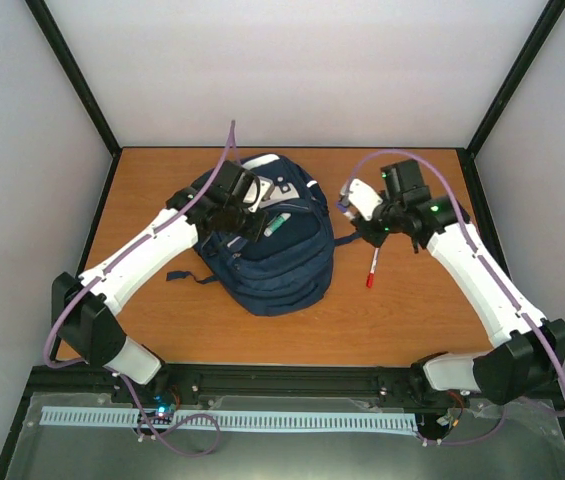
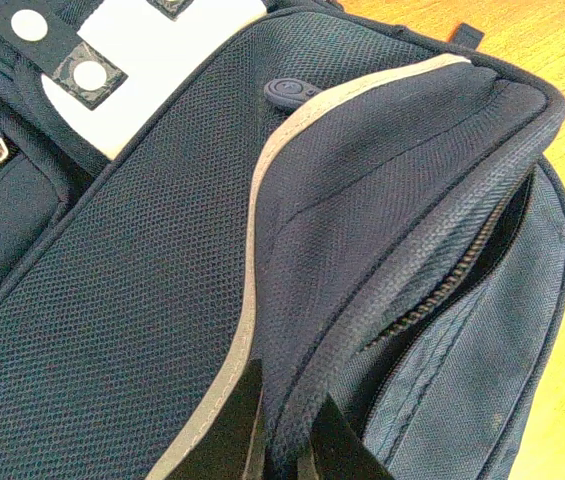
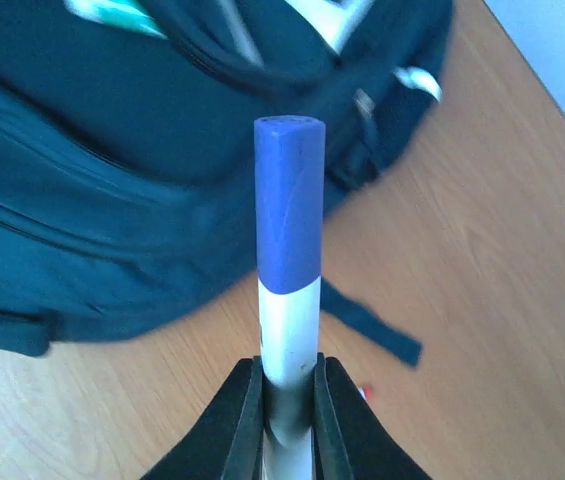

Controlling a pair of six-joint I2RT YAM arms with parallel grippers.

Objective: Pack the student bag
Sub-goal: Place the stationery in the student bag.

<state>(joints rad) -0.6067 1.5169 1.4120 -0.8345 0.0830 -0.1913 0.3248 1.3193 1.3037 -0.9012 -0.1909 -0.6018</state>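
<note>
Pinching fabric: left gripper [image 2: 284,425] has its fingers [image 2: 232,430] closed on a fold of the student bag [image 2: 142,300], right at the grey-piped rim of a compartment. The zip [image 2: 432,295] just beside that fold stands open, with a dark gap behind it

The bag lies flat on the table [image 1: 162,180], around the middle and slightly toward the left edge, nearer the far edge than the near one, with dark straps trailing off its left side. Left gripper sits over the bag's far-left part, next to the white-grey patch [image 2: 162,50]

Right gripper [image 3: 289,375] is clamped on a marker [image 3: 287,230] with a white barrel and blue cap, cap end pointing out past the fingertips toward the bag. In the top view this gripper is over the table right of the bag, apart from it, no contact

A teal item [image 1: 274,225] shows at the bag's upper opening, just beside the left fingers; too small to tell what it is

A red-tipped pen [image 1: 372,270] lies on the table between the bag and the right edge, near the right gripper, clear of the bag
</note>
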